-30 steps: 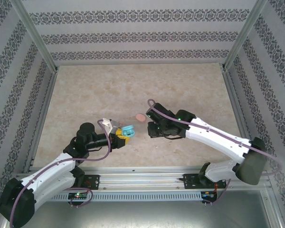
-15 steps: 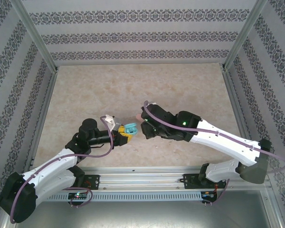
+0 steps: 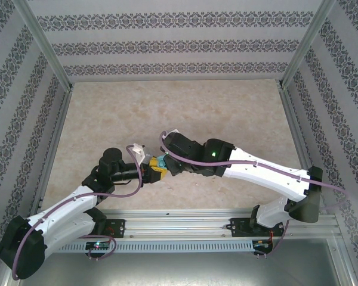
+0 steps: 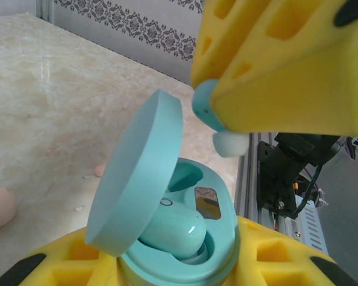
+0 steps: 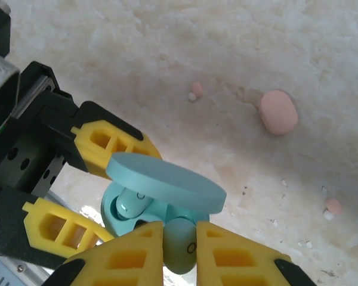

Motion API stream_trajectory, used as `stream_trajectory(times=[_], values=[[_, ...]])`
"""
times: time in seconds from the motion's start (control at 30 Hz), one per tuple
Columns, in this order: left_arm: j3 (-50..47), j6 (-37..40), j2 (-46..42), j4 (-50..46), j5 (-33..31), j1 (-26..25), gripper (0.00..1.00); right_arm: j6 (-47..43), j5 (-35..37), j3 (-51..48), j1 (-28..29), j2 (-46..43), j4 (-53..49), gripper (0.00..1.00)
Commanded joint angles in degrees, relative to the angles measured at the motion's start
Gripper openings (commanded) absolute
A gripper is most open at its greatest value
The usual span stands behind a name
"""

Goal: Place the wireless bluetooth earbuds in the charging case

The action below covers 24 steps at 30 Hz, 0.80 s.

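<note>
Insertion is in hand: the left pincer clenches the open light-blue charging case with one bud seated, while the right pincer grasps a second blue earbud at the case's 1 o'clock, probably needing a short descent into the free socket before letting go.

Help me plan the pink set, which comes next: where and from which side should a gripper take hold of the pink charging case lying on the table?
Grip the pink charging case across its shorter axis, one finger on each long flank, coming straight down from above. It lies flat and looks closed on the marble table. It is a low rounded oval with bare table all round it, so the sides are free, while the domed top gives no purchase.
</note>
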Motion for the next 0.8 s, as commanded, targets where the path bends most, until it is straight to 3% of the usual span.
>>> stream_trajectory(times=[0.0,0.77], values=[[1.5,-0.3,-1.0,1.2,1.2,-0.8,0.0,-1.8,2.5,1.4,0.5,1.1,-1.4,0.16],[1.1,-4.0,-1.6,4.7,1.3,-0.8,0.0,-2.0,2.1,-0.6,0.6,2.7,-0.5,0.16]])
